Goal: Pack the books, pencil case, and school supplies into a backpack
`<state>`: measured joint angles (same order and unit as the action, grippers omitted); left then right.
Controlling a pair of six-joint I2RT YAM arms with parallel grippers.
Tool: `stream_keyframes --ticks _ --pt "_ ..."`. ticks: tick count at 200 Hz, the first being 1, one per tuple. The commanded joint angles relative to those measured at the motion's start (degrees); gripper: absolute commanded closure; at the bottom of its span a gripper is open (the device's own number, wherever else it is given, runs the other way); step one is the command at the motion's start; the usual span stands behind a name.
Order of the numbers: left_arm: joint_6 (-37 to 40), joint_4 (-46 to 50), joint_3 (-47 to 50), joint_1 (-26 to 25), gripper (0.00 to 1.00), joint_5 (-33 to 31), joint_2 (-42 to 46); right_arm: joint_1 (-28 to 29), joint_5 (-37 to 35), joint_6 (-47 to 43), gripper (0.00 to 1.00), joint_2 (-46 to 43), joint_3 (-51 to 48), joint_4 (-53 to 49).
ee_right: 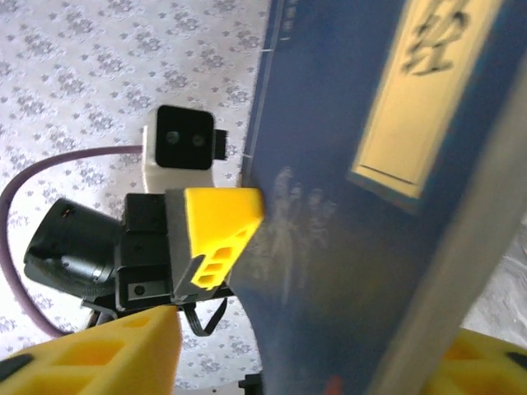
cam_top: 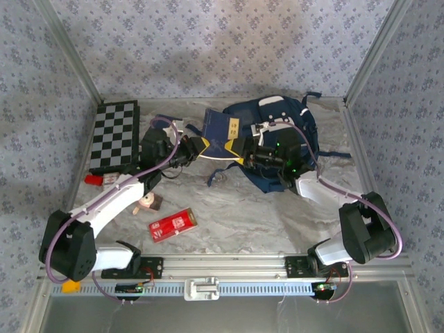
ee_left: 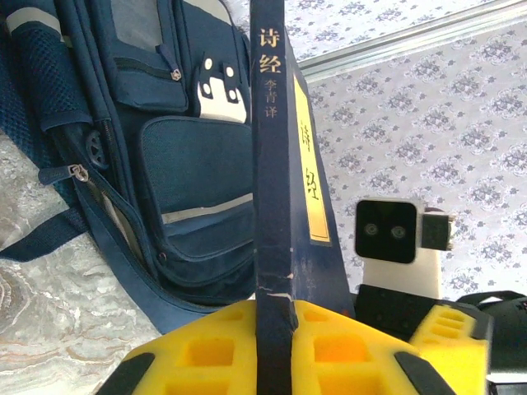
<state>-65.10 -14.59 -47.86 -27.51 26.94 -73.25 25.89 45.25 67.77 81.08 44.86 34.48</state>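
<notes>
A navy book (cam_top: 222, 127) with a yellow label strip stands on edge in the air beside the backpack (cam_top: 286, 123). My left gripper (cam_top: 199, 144) is shut on its spine; in the left wrist view the yellow fingers (ee_left: 214, 346) press both sides of the book (ee_left: 276, 164). My right gripper (cam_top: 243, 155) comes in from the backpack side and stands open astride the book's lower corner. In the right wrist view the cover (ee_right: 370, 206) lies between the jaws (ee_right: 313, 333), and a gap separates it from the near finger (ee_right: 107, 354). The red pencil case (cam_top: 173, 223) lies flat on the table.
A chequered board (cam_top: 114, 135) lies at the back left, with a tiny red block (cam_top: 94, 179) in front of it. A small brown thing (cam_top: 150, 202) sits beside the left arm. Patterned walls enclose the table on three sides.
</notes>
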Motion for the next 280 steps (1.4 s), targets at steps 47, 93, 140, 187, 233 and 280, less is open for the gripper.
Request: stream_keyframes --ticks 47,93,140,187,233,280 --pt "2.7 0.3 -2.35 -1.05 1.0 -0.08 2.16 -0.67 -2.05 -8.46 0.97 -0.98 1.93 -9.66" --pt "8.83 6.33 -4.98 -1.5 0.77 -1.48 2.49 -2.18 -6.67 -18.14 1.0 -6.52 2.91 -24.67" --pt "31.38 21.76 -10.29 -4.83 0.52 -7.2 0.68 -7.77 -11.55 -25.76 1.0 -16.25 0.27 -41.8" --pt "51.13 26.32 -16.35 -12.88 0.41 -13.14 -8.24 -15.09 -14.05 -30.18 1.0 -26.7 -1.93 -57.45" --pt "63.03 25.46 -25.65 -19.6 0.3 -14.18 -21.61 -25.06 -17.47 -31.28 1.0 -37.58 -2.35 -72.27" --pt "70.42 26.6 -39.53 -24.54 0.25 -14.64 -36.24 -34.16 -20.67 -33.75 1.0 -42.11 -1.65 -82.58"
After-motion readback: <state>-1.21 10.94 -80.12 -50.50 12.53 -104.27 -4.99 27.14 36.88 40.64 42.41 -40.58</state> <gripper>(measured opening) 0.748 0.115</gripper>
